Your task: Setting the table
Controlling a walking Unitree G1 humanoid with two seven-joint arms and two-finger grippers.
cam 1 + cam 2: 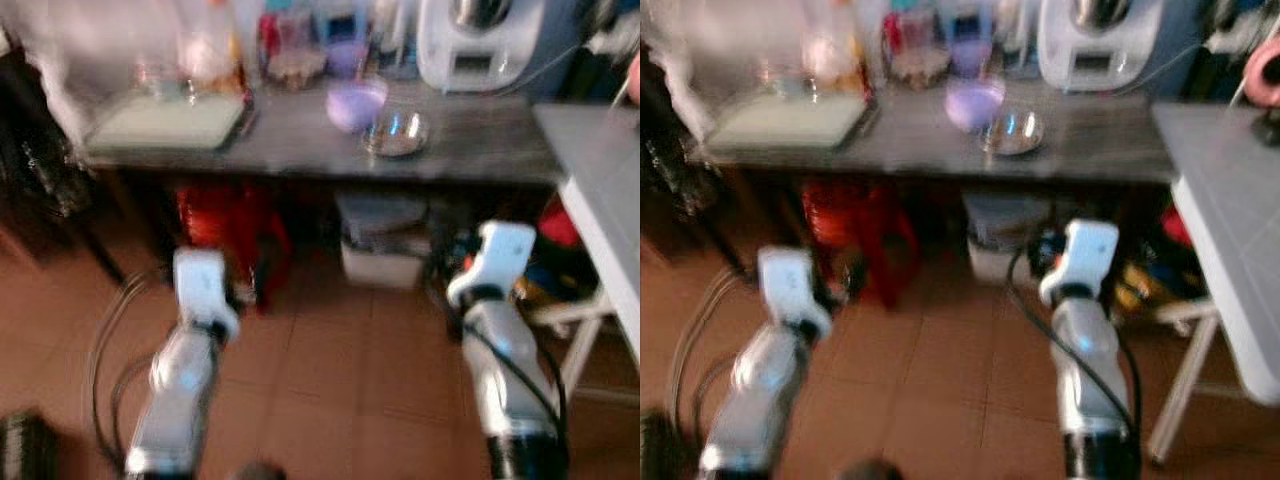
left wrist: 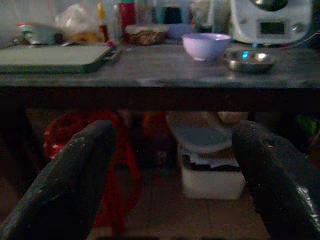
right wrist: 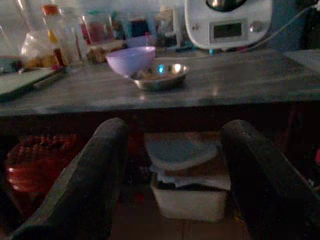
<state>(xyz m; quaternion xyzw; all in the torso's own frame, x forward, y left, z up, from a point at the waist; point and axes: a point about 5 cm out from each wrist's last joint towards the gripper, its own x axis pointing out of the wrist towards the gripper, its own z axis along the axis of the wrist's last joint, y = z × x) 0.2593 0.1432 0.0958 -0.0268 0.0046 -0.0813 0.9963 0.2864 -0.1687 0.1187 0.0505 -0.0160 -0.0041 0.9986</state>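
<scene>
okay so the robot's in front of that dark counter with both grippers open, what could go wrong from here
The purple bowl sits right against the metal dish, so reaching for one could knock the other. The head views are blurred, so aim may be off. Both the left gripper and right gripper sit just above the height of the counter edge and might bump it when lowering.

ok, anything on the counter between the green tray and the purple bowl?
Bare dark counter between the green tray and the purple bowl; clearest in the left wrist view.

Ahead of me: table (image 1: 480, 140); on it bowl (image 1: 355, 104), dish (image 1: 395, 133) just right, tray (image 1: 165, 122) left, appliance (image 1: 480, 40) behind. Bin (image 1: 385, 262) underneath.
</scene>
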